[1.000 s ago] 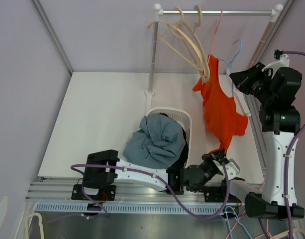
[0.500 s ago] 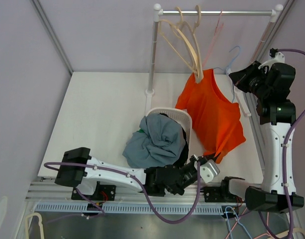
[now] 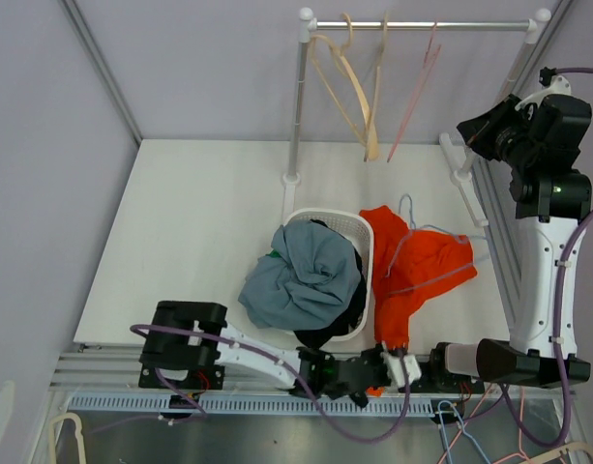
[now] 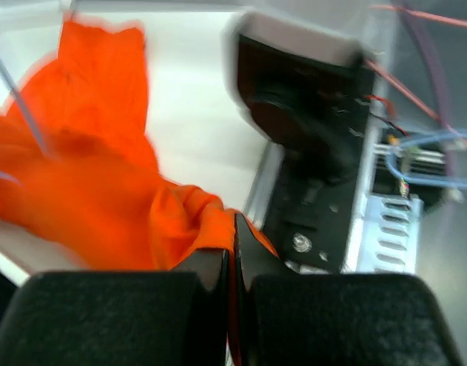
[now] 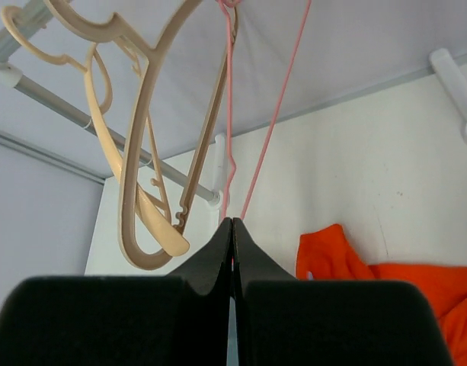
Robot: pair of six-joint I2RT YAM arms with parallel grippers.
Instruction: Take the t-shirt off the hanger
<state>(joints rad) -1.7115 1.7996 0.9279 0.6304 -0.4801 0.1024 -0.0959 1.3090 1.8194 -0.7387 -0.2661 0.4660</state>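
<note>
**Top external view: orange shirt down on the table, my left pincer holding its tail**

Top external first: the orange t-shirt (image 3: 422, 275) is sprawled on the white table (image 3: 209, 222), just beside the white basket (image 3: 344, 220), on that basket's right. A pale blue wire hanger (image 3: 431, 230) lies tangled with it; I cannot tell if the wire is threaded through the cloth or only resting on top.

My left pincer (image 3: 393, 362) is low at the near table edge, clamped on the shirt's nearest corner. Left wrist confirms it: both fingers pressed tight, a fold of orange fabric pinched between them.

My right pincer (image 3: 473, 130) is up high on the far right, fingers together and gripping nothing. From its wrist camera a pink hanger (image 5: 267, 130) seems to cross the tips, but from above it hangs well apart.

On the rail (image 3: 422, 24), the wooden hangers (image 3: 359, 92) dangle bare. A grey-blue garment (image 3: 306, 275) bulges out of the basket.
</note>
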